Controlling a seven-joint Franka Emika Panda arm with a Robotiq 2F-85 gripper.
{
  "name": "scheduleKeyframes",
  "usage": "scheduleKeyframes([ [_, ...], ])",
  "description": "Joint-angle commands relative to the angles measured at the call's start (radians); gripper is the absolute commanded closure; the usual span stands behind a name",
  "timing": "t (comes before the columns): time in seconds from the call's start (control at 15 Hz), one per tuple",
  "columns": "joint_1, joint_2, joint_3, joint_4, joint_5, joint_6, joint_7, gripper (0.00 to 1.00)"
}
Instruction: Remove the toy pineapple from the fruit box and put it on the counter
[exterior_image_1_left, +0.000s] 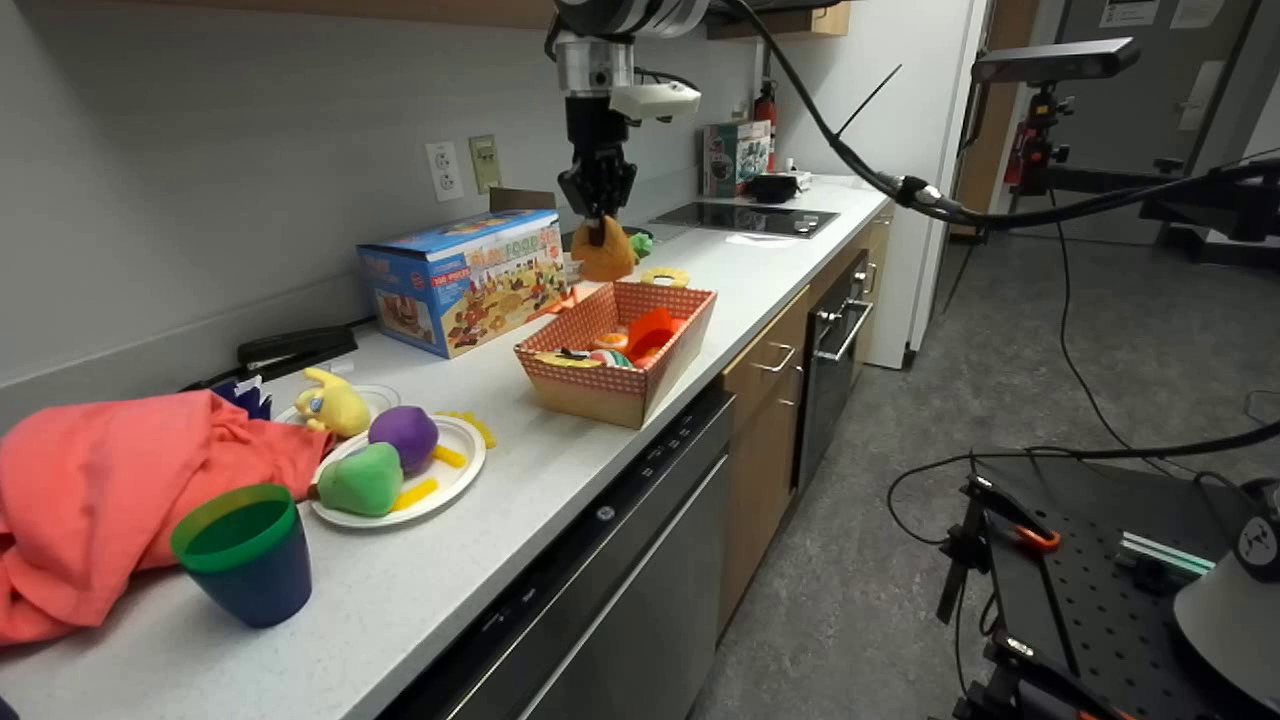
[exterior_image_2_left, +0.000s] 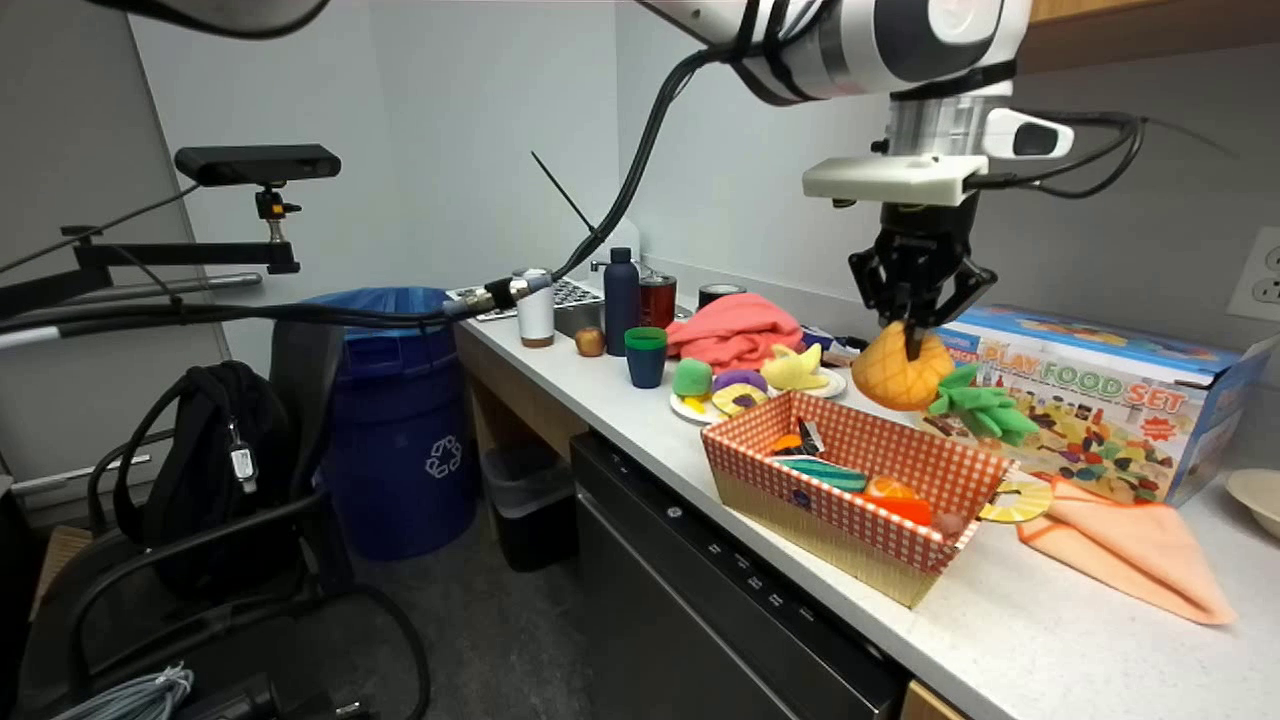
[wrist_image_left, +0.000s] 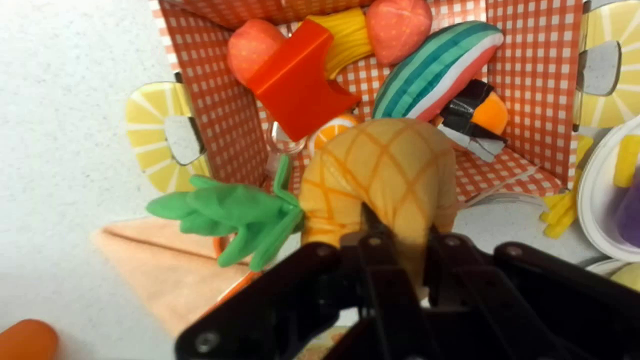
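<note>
The toy pineapple (exterior_image_2_left: 885, 372) is orange-yellow and soft-looking with a green leafy top. My gripper (wrist_image_left: 402, 225) is shut on its body, pinching the fabric, with the leaves pointing left in the wrist view. In both exterior views the pineapple (exterior_image_1_left: 603, 258) hangs in the air above the rim at the wall side of the fruit box (exterior_image_1_left: 585, 395). The fruit box (exterior_image_2_left: 820, 515) has red-checked lining and wooden-coloured sides. It stands near the front edge of the light grey-white counter (exterior_image_2_left: 1090, 640). The side of the pineapple under the fingers is partly hidden.
The fruit box holds a red piece (wrist_image_left: 300, 80), a watermelon slice (wrist_image_left: 440, 70) and other toys. Behind it stands a blue printed box (exterior_image_2_left: 1080, 400). A peach cloth (exterior_image_2_left: 1130, 550) lies beside it, and pineapple-ring handles are fixed to its ends. A plate (exterior_image_1_left: 465, 470) holds toy fruits near a green-rimmed cup (exterior_image_1_left: 245, 560).
</note>
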Motion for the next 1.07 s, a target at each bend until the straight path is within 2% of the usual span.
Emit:
scheduleKeyframes([
  [0.0,-0.039,-0.007,-0.015,0.077,0.004,-0.055,0.008,0.96],
  [0.4,-0.151,0.074,-0.058,0.241,0.036,-0.132,0.042,0.96],
  [0.6,-0.209,0.134,-0.07,0.306,0.061,-0.156,0.101,0.96],
  [1.0,-0.266,0.285,-0.065,0.395,0.107,-0.139,0.261,0.96],
])
